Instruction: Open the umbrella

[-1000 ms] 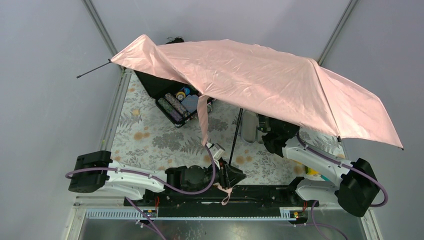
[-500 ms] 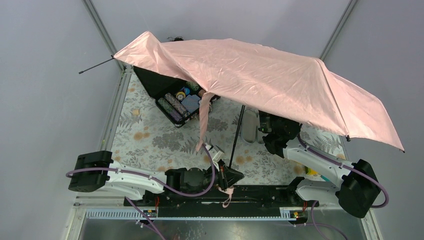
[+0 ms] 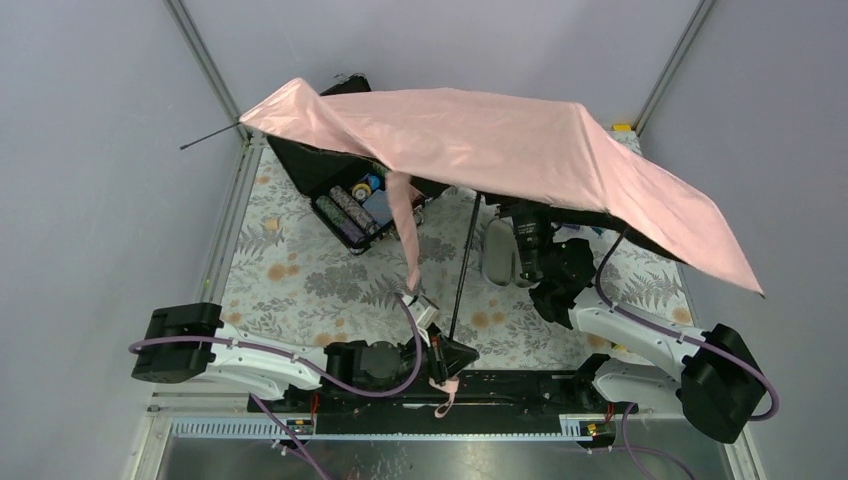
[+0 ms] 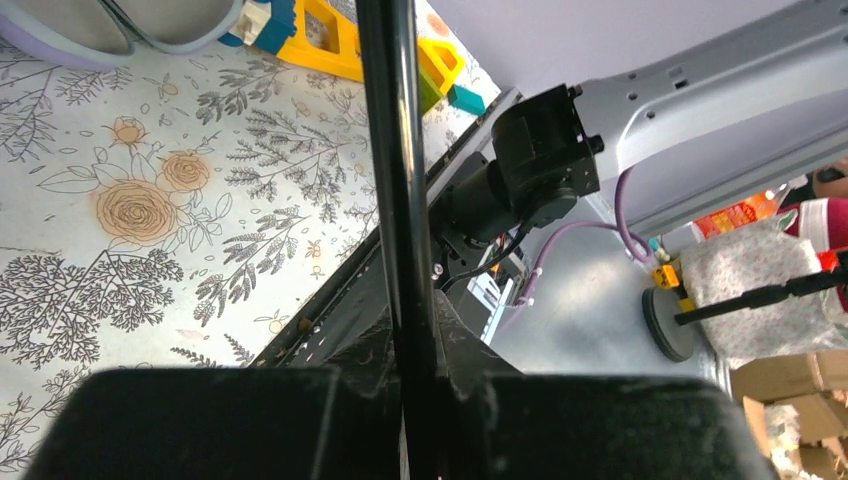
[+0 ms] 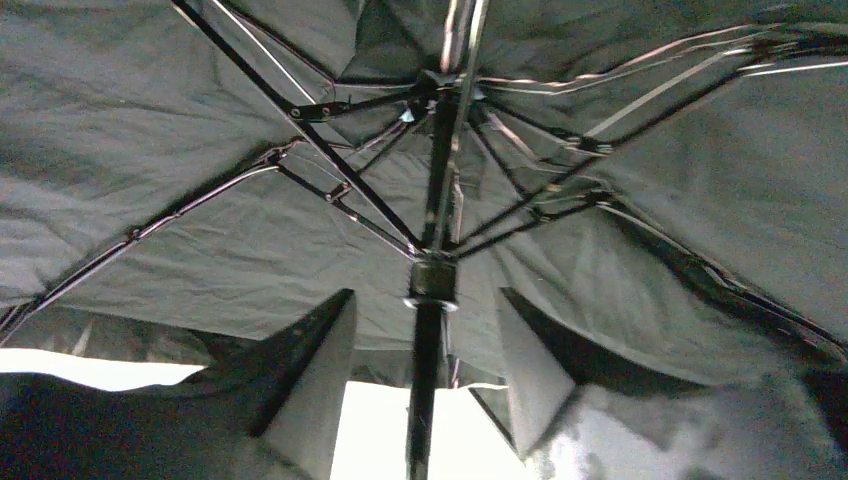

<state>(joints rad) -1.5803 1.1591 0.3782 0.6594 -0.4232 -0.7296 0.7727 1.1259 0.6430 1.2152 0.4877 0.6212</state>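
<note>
Spreading above the table (image 3: 300, 280), the umbrella (image 3: 500, 140) is held by its shaft (image 3: 462, 270), clamped tight in the left gripper (image 4: 415, 400); the right gripper (image 5: 425, 295) is set open around the shaft higher up.

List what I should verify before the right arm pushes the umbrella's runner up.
1. shaft clamped by the shut left jaws: ok.
2. right jaws open, straddling the shaft just below the runner: ok.
3. canopy fully spread: not ok, its right side sags.
4. runner latched: cannot tell.
5. canopy clear of the black box: cannot tell, the fabric hides the box's far side.
</note>
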